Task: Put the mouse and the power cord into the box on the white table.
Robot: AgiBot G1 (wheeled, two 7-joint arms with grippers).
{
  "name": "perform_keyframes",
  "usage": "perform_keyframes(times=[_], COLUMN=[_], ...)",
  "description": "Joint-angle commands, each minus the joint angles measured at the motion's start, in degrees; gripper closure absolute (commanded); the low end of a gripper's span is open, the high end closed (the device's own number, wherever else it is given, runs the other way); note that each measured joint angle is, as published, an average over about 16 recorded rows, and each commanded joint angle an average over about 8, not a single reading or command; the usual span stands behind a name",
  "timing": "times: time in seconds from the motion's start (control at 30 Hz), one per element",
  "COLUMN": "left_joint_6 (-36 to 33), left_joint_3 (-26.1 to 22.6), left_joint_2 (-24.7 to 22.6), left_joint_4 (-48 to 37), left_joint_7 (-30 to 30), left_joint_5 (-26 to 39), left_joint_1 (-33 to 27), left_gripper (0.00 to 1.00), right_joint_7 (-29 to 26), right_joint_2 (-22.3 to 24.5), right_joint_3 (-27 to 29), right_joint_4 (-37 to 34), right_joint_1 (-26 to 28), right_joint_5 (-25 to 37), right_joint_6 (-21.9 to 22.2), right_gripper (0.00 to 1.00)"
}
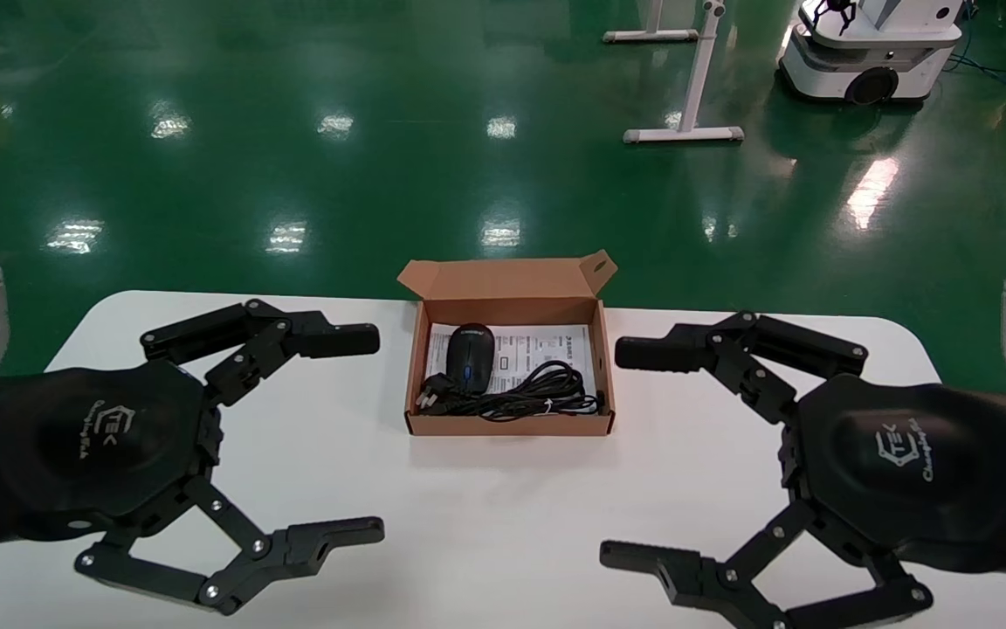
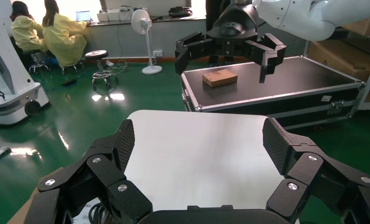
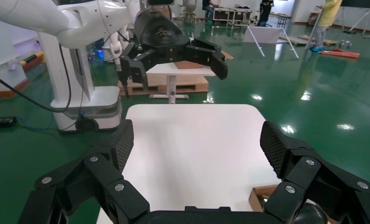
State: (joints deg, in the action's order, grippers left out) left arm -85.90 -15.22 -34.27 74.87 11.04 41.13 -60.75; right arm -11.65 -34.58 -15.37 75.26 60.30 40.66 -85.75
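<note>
Mouse (image 1: 471, 356) and power cord (image 1: 516, 395) already lie inside the box (image 1: 512, 301) on the white table (image 1: 485, 489) — box midway between grippers: three o'clock of left gripper (image 1: 341, 434), nine o'clock of right gripper (image 1: 643, 450). Both spread wide, empty — neither nearer.

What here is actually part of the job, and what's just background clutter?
Part of the job:
the mouse, in the box
the power cord, also in it
the white table
left gripper and right gripper, both open

Just around:
another robot
white stand
</note>
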Motion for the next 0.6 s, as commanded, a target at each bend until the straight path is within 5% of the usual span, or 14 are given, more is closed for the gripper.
perform_keyframes(times=[0.03,0.6], left_joint_6=[0.0,0.1], left_joint_3=[0.1,-0.6], left_joint_2=[0.1,-0.5], left_joint_4=[0.2,-0.9], left_joint_7=[0.0,-0.2], left_joint_5=[-0.1,0.5], left_joint_1=[0.1,-0.6], left_gripper=[0.0,0.0], right_joint_7=[-0.1,0.7], right_joint_2=[0.1,-0.3], right_joint_3=[0.1,-0.5], right_joint_4=[0.3,-1.3], right_joint_1=[-0.2,0.9], right_joint_5=[-0.2,0.9], right_joint_6=[0.0,0.0], right_gripper=[0.0,0.0])
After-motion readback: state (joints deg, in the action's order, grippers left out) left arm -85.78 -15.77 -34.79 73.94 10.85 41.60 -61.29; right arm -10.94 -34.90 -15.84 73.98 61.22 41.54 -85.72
